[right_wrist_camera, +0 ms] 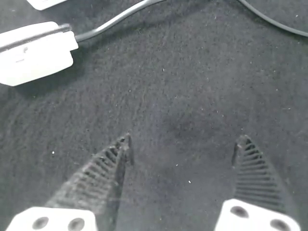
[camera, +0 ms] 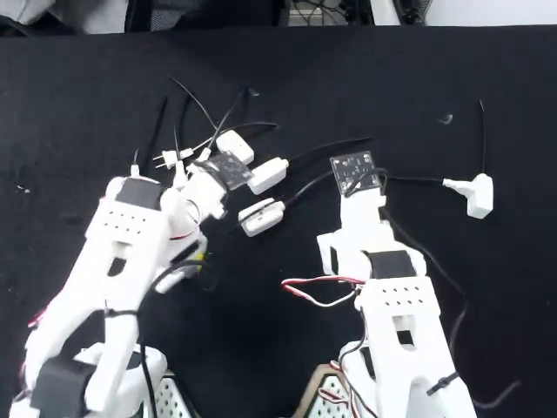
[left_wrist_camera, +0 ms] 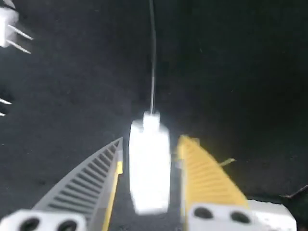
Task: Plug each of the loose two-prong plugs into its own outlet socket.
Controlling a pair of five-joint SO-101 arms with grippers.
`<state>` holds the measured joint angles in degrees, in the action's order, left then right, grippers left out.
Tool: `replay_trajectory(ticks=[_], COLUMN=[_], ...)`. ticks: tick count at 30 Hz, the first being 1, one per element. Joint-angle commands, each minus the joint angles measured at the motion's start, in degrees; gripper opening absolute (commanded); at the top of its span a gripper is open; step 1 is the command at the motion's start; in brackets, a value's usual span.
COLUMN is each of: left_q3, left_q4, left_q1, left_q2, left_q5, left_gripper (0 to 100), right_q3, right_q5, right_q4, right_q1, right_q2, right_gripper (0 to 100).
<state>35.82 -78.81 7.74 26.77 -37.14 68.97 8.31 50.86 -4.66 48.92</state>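
A white outlet socket with a thin cord running away from it sits between the fingers of my left gripper, which are drawn in close on both sides of it. Two loose plugs lie just beside this gripper, the prongs of one showing bare. Three white outlet sockets on black cords lie between the arms. My right gripper is open over bare black cloth, with one socket a little ahead and to one side. Another white plug lies at the far right.
The table is covered in black cloth. Thin black cords cross the area behind the sockets, and one cord runs from the right arm's head to the far-right plug. Red and white wires loop between the arms.
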Motion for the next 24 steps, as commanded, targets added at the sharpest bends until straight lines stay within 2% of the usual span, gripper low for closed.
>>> replay_trajectory(ticks=[1,4,6,9,11,14,17,20,24], left_q3=[-3.9,-5.5,-5.0,1.4,8.5,15.5,18.5,17.4,12.4], left_q4=[-1.9,-5.6,-4.3,5.1,11.7,15.6,16.3,15.7,14.8], left_q1=[-3.6,-7.4,-10.9,-16.9,-18.0,-15.8,-9.8,-4.4,-2.8], left_q2=[5.5,9.0,10.5,10.4,9.6,9.5,9.4,9.5,9.2], left_q5=[-0.6,-3.9,-5.1,-5.3,-5.3,-2.8,1.8,5.4,8.3], left_gripper=[20,19,19,19,19,19,19,19,19], right_q3=[-0.3,-0.3,-0.3,-0.3,-0.3,-0.3,-0.3,-0.3,-0.3], right_q5=[-0.4,-0.4,-0.4,-0.4,-0.4,-0.4,-0.4,-0.4,-0.4], right_q4=[-0.5,-0.5,-0.5,-0.5,-0.5,-0.7,-0.7,-0.7,-0.5], right_q1=[-0.3,-0.3,-0.4,-0.4,-0.4,-0.5,-0.5,-0.5,-0.3], right_q2=[1.5,1.5,1.5,1.5,1.5,1.5,1.4,1.4,1.4], right_gripper=[31.5,31.5,31.5,31.5,31.5,31.5,31.5,31.5,31.5])
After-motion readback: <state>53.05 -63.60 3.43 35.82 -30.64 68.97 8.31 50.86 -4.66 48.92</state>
